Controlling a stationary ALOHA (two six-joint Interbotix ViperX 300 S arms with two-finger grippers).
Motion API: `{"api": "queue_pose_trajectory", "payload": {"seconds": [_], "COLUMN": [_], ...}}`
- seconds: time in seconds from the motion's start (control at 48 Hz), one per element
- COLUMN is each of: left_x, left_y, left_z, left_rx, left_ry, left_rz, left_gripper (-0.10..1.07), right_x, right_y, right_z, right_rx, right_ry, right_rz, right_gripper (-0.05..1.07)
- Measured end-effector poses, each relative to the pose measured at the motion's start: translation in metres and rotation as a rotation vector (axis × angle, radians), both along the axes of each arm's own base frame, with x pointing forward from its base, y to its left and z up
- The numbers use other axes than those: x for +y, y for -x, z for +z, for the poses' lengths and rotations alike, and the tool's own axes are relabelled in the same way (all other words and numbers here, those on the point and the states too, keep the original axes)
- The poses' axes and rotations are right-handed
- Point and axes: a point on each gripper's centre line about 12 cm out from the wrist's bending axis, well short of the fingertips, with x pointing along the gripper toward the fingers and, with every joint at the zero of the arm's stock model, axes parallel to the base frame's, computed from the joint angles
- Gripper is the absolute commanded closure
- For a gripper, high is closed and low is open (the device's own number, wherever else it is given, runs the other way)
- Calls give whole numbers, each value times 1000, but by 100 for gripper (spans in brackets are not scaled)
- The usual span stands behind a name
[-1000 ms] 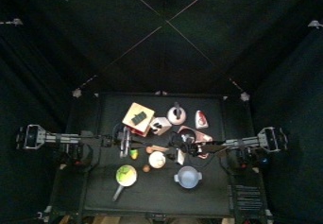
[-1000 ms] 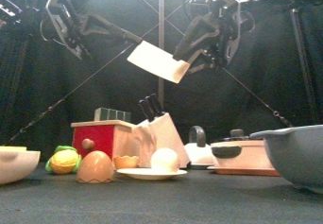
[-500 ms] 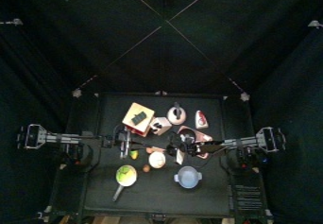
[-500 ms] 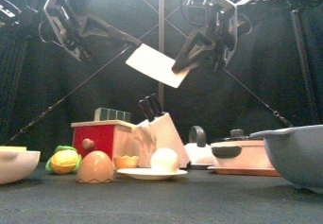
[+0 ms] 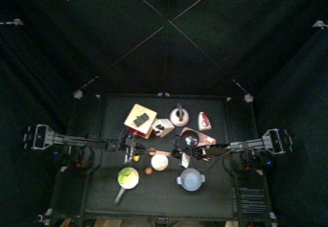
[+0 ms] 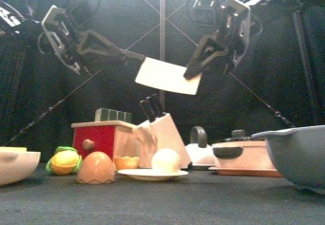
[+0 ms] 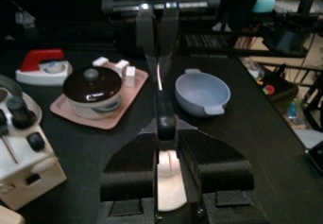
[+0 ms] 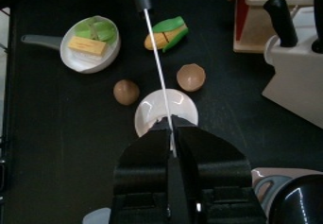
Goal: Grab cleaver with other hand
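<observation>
- Front view: left arm comes in from the left with its forearm sloping down to the middle. The left gripper (image 6: 133,58) meets the upper left corner of the cleaver (image 6: 165,75).
- Right arm hangs from the upper right, wrist angled down and inward. The right gripper (image 6: 200,67) is on the blade's right end.
- Left tool: left wrist view shows the cleaver's black handle between the jaws, so it is holding it.
- Right tool: right wrist view shows the jaws narrowed tight onto the thin blade edge, gripping the cleaver too.
- Cleaver hangs in mid-air between both grippers, high over the table (image 6: 191,198), above the knife block (image 6: 159,139).
- Versus a second ago: right jaws were wide and are now closed on the blade. The left arm sits lower. The blade has dropped a little and levelled out from a steep tilt.
- Blade's flat face is toward the front camera. Its long axis runs left to right between the grippers, left end slightly higher. The handle points left.
</observation>
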Motion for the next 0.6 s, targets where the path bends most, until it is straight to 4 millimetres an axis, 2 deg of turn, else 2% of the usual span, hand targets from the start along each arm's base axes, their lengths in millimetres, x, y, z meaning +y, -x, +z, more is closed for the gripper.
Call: {"api": "queue_pose_trajectory", "payload": {"seconds": [0.125, 0.604], "left_x": [-4, -5], "left_y": [-1, 0], "left_z": [-7, -10], "left_rx": [23, 44], "left_ry": [2, -1], "left_rz": [-12, -14], "left_gripper": [51, 51], "right_x": [3, 3], "right_y": [0, 0], "right_z": [-1, -1], "right_rx": [2, 4], "right_ry": [0, -15], "right_rz": [8, 0], "right_gripper": [65, 65]}}
